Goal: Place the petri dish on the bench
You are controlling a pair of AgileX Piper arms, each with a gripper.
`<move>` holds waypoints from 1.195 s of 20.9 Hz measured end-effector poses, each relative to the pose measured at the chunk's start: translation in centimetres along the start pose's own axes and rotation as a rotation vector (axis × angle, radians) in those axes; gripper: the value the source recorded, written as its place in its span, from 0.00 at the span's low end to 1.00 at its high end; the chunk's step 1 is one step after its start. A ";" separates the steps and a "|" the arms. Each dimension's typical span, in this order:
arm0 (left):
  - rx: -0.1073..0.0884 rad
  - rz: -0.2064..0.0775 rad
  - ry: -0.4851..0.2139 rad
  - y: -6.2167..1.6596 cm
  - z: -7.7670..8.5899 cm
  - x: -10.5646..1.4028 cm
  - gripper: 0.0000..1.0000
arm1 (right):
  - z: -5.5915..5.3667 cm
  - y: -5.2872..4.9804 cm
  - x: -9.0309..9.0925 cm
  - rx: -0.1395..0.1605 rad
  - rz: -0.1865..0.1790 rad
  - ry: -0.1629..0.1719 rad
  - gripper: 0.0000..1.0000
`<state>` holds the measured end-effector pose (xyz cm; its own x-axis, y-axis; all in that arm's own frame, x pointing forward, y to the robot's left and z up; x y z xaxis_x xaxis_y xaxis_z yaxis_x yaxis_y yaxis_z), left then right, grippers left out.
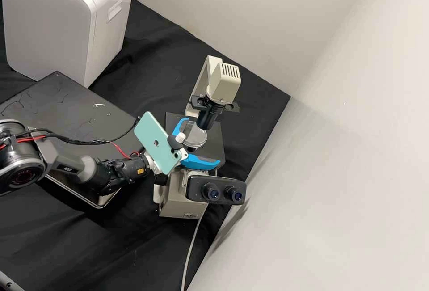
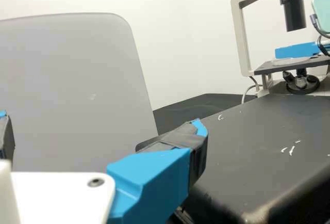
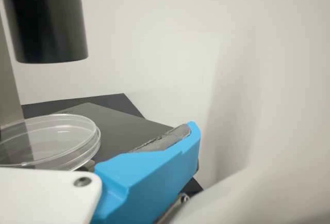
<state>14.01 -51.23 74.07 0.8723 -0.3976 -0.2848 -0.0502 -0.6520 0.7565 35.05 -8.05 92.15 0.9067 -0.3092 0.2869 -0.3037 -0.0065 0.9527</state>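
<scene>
On the black stage of the microscope, directly under its dark lens barrel, the clear petri dish lies flat, not on the bench. The right hand is spread around it with one blue finger on each side, released rather than gripping. In the right wrist view the dish sits apart from the one finger seen there, with bare stage between them and the lens barrel hanging above. Whether the far finger touches the dish's rim, I cannot tell. A mint-green phone is fixed on that arm's wrist, and the arm comes in across a dark flat slab that lies on the bench's black cloth. Behind the slab stands a white box. The left hand hovers low beside the slab, facing the white box. Its fingers are wide apart, with nothing held between them, and the microscope stands well off.
</scene>
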 end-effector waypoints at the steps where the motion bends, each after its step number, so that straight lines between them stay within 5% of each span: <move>1: 0.002 -0.006 0.000 -0.10 0.0 0.0 1.00 | 0.1 0.0 0.3 0.002 0.003 -0.007 1.00; 10: 0.007 -0.024 0.000 -0.43 0.0 0.1 1.00 | 0.1 -0.7 0.3 0.008 0.003 -0.030 1.00; 18: 0.007 -0.024 0.000 -0.43 0.0 0.1 1.00 | -1.2 0.7 -1.7 0.007 0.026 -0.004 1.00; 25: 0.012 -0.049 -0.010 -0.88 0.3 0.2 1.00 | -2.2 0.4 -3.4 -0.068 0.048 0.116 1.00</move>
<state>14.13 -50.93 73.17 0.8687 -0.3716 -0.3277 -0.0131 -0.6784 0.7345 32.54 -4.92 91.75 0.9204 -0.1954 0.3387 -0.3311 0.0713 0.9409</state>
